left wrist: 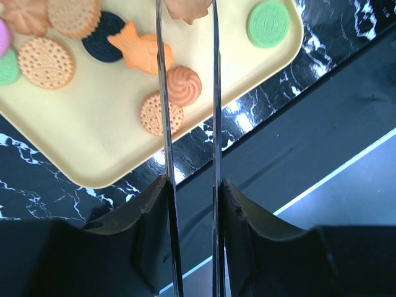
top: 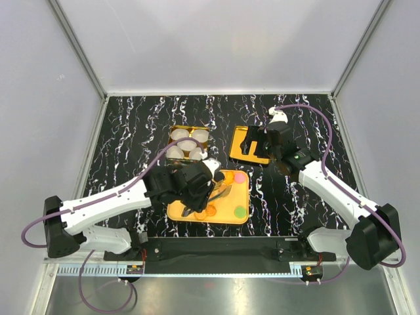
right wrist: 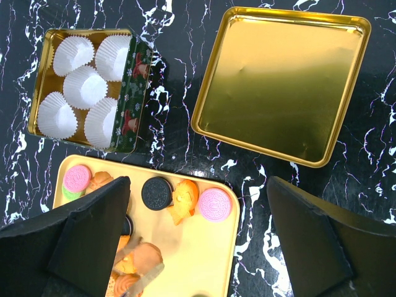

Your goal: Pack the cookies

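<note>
Cookies lie on a yellow tray (top: 197,218): a pink one (top: 240,177), a green one (top: 241,211) and several orange ones (left wrist: 46,62). My left gripper (left wrist: 190,185) is shut on metal tongs (left wrist: 162,124). The tong tips pinch an orange cookie (left wrist: 185,7) above the tray; this cookie also shows in the right wrist view (right wrist: 145,257). My right gripper (right wrist: 198,185) is open and empty, hovering just beyond the tray's far right corner, near a pink cookie (right wrist: 215,204) and a black cookie (right wrist: 156,193).
An open tin (right wrist: 133,105) holding several white paper cups (right wrist: 85,86) stands beyond the tray's left part. Its gold lid (right wrist: 281,80) lies upturned to the tin's right. The table's front edge runs close in front of the tray (left wrist: 93,148).
</note>
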Robot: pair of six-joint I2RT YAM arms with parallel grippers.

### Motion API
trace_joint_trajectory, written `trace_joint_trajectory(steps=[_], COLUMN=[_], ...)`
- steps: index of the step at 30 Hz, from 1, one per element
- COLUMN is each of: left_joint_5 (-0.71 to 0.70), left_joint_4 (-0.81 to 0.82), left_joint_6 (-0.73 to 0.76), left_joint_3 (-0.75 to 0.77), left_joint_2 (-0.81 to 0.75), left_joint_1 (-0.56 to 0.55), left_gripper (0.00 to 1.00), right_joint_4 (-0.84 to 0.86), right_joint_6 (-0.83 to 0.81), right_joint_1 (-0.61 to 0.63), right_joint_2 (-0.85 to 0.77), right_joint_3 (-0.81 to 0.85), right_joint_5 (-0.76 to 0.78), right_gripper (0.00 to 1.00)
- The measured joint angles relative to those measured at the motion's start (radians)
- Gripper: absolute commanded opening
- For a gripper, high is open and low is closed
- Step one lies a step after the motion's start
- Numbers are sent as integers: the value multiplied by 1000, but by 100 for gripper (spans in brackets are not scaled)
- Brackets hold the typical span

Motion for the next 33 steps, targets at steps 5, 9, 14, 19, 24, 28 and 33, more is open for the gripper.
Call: trace_joint_trajectory(steps=[5, 9, 14, 19, 24, 28, 33], left_joint_5=[-19, -32, -47, -87, -111, -116, -116], left_joint_4=[-10, -3, 27, 64, 93, 101, 121], left_joint_6=[24, 41, 63, 97, 120, 132, 142], left_joint_3=[62, 98, 146, 225, 264, 280, 293], left_joint_2=[-14, -19, -8, 76, 180, 238, 286], left_joint_1=[69, 187, 367, 490, 564, 608, 650], left_gripper=[39, 39, 39, 39, 39, 39, 39], right_joint_4=[0, 0, 0, 0, 0, 0, 0], right_joint_6=[0, 0, 0, 0, 0, 0, 1], right_joint_1=[0, 0, 0, 0, 0, 0, 0], right_joint_2=[0, 0, 0, 0, -2, -7, -11], right_joint_3=[0, 0, 0, 0, 0, 0, 0], right_joint_5=[0, -1, -3, -4, -8, -11, -15], right_gripper=[99, 100, 100, 100, 100, 100, 100])
